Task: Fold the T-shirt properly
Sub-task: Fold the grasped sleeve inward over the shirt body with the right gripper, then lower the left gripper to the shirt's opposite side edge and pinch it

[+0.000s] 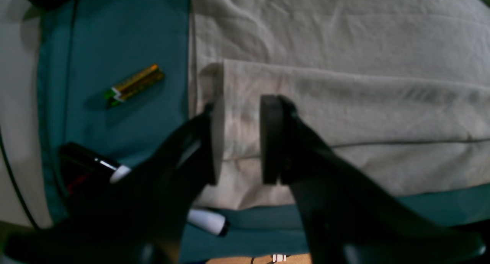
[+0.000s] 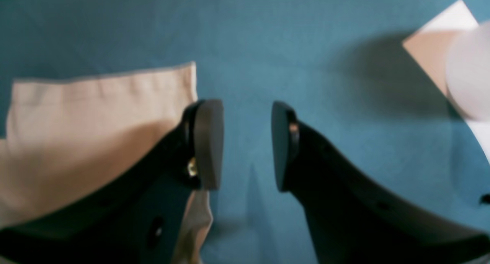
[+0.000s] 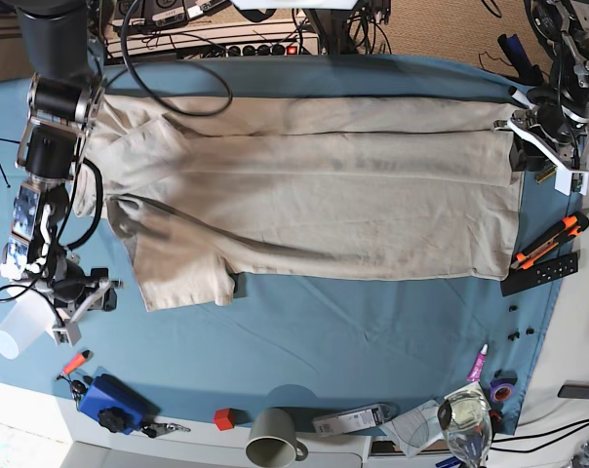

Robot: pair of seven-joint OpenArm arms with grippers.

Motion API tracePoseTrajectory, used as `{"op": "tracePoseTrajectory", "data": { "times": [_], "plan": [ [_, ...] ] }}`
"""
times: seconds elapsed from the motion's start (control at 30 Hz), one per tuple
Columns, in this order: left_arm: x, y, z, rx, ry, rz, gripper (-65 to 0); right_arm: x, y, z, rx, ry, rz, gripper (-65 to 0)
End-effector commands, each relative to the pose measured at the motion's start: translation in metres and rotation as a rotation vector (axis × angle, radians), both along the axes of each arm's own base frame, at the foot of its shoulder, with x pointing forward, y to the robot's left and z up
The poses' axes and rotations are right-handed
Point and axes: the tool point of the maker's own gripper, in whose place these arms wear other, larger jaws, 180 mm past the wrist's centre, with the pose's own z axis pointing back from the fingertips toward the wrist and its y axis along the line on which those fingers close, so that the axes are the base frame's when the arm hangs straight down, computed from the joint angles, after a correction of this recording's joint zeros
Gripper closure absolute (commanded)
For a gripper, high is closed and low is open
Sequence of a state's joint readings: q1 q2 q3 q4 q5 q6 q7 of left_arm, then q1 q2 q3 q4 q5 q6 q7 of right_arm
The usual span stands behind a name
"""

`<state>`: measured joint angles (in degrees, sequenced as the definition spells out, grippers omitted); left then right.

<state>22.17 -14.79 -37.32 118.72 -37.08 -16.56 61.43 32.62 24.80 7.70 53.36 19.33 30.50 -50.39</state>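
The T-shirt [image 3: 314, 205] is spread across the far half of the counter [image 3: 353, 341], on the blue cloth, with one long fold already laid along its far side. The left gripper [image 1: 241, 139] hangs over the hem end at the counter's right edge, jaws apart with nothing clamped. The right gripper [image 2: 247, 145] is poised beside the sleeve [image 2: 95, 122] near the left edge, jaws apart over bare cloth. Both layers should be pinched together at each end, and the near edge lifted evenly so that the fold stays straight.

The big beige cotton T-shirt [image 3: 304, 195] lies spread across the blue table cloth [image 3: 324, 331], with the grey ceramic mug [image 3: 272, 437] sitting at the cloth's near edge.
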Motion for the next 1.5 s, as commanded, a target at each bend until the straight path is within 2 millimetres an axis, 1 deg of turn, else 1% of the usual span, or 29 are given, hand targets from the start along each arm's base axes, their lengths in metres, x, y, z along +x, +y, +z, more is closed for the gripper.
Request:
{"op": "tracePoseTrajectory", "data": {
  "times": [0.0, 0.1, 0.23, 0.33, 0.4, 0.47, 0.6, 0.7, 0.83, 0.93, 1.0, 1.03, 1.1, 1.23, 1.3, 1.37, 1.47],
  "plan": [
    [0.005, 0.002, 0.010, 0.015, -0.039, -0.009, -17.7, 0.012, -0.008, 0.017, 0.005, -0.043, -0.015, -21.6],
    [0.005, 0.002, 0.011, 0.012, -0.041, -0.009, -17.7, 0.013, 0.002, -0.004, 0.071, -0.001, -0.032, -21.6],
    [0.005, 0.002, 0.010, 0.012, -0.041, -0.009, -17.7, 0.010, 0.022, -0.029, 0.104, 0.042, -0.012, -21.5],
    [0.006, 0.002, 0.011, 0.012, -0.041, -0.009, -17.7, 0.008, 0.044, -0.043, 0.105, 0.076, 0.023, -21.5],
    [0.006, 0.002, 0.011, 0.012, -0.043, -0.009, -17.7, 0.009, 0.056, -0.048, 0.114, 0.082, 0.034, -21.5],
    [0.006, 0.002, 0.011, 0.012, -0.044, -0.010, -17.7, 0.009, 0.061, -0.051, 0.121, 0.087, 0.021, -21.5],
    [0.008, 0.002, 0.013, 0.012, -0.058, -0.007, -17.6, 0.003, 0.059, -0.059, 0.107, 0.114, 0.015, -21.5],
    [0.017, 0.003, 0.022, 0.012, -0.125, 0.001, -17.6, -0.006, 0.056, -0.068, 0.084, 0.146, 0.014, -21.5],
    [0.034, 0.001, 0.039, 0.044, -0.206, -0.039, -17.8, -0.010, 0.055, -0.071, 0.080, 0.168, 0.014, -21.5],
    [0.051, 0.000, 0.051, 0.063, -0.269, -0.072, -21.8, -0.012, 0.055, -0.073, 0.080, 0.179, 0.015, -21.5],
    [0.065, 0.002, 0.055, 0.051, -0.309, -0.060, -23.3, -0.013, 0.055, -0.073, 0.079, 0.185, 0.015, -21.5],
    [0.071, 0.004, 0.053, 0.057, -0.309, -0.057, -23.5, -0.013, 0.055, -0.074, 0.078, 0.190, 0.016, -21.5],
    [0.084, 0.004, 0.043, 0.067, -0.279, -0.067, -23.5, -0.015, 0.055, -0.075, 0.077, 0.199, 0.017, -21.5],
    [0.112, -0.012, 0.015, 0.068, -0.200, -0.128, -23.5, -0.015, 0.055, -0.074, 0.077, 0.199, 0.017, -21.5],
    [0.125, -0.016, 0.004, 0.073, -0.162, -0.128, -23.5, -0.015, 0.055, -0.075, 0.077, 0.204, 0.018, -21.5],
    [0.137, -0.016, -0.003, 0.080, -0.136, -0.117, -23.5, -0.017, 0.055, -0.076, 0.076, 0.211, 0.018, -21.5],
    [0.156, -0.014, -0.009, 0.087, -0.116, -0.108, -23.5, -0.018, 0.055, -0.077, 0.075, 0.221, 0.019, -21.5]
  ]
}}
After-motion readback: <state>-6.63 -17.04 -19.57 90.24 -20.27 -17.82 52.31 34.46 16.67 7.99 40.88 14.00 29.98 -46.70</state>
